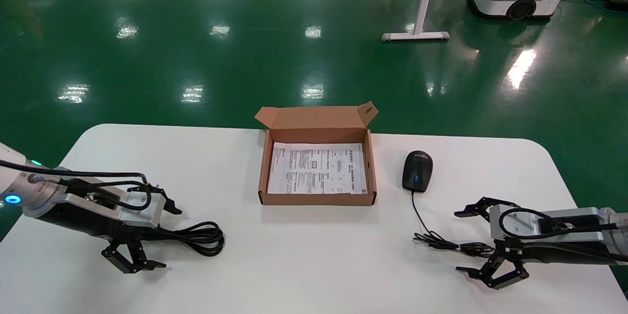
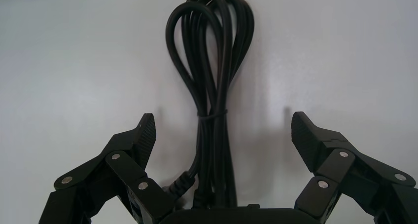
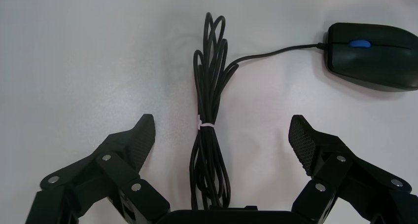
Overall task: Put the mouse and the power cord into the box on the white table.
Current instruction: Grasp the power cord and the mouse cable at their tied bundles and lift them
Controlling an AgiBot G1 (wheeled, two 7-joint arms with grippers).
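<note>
Mouse (image 1: pixel 417 171) resting on the white bench (image 1: pixel 314 265) just at 3 o'clock of the open box (image 1: pixel 318 199), thin cable trailing toward 6 o'clock into a bundle between the wide-open jaws of the right gripper (image 1: pixel 463 242). Power cord (image 1: pixel 196 237) coiled at 8 o'clock of the box, straddled by the left gripper (image 1: pixel 167 238), jaws spread, gripping nothing.

The white bench (image 1: pixel 314 265) carries an open cardboard box (image 1: pixel 317 199) at its far middle (a printed sheet lines the bottom), a black mouse (image 1: pixel 417 170) just beside it with its thin cable bundled nearer, and a coiled power cord (image 1: pixel 198 238) toward the left.
</note>
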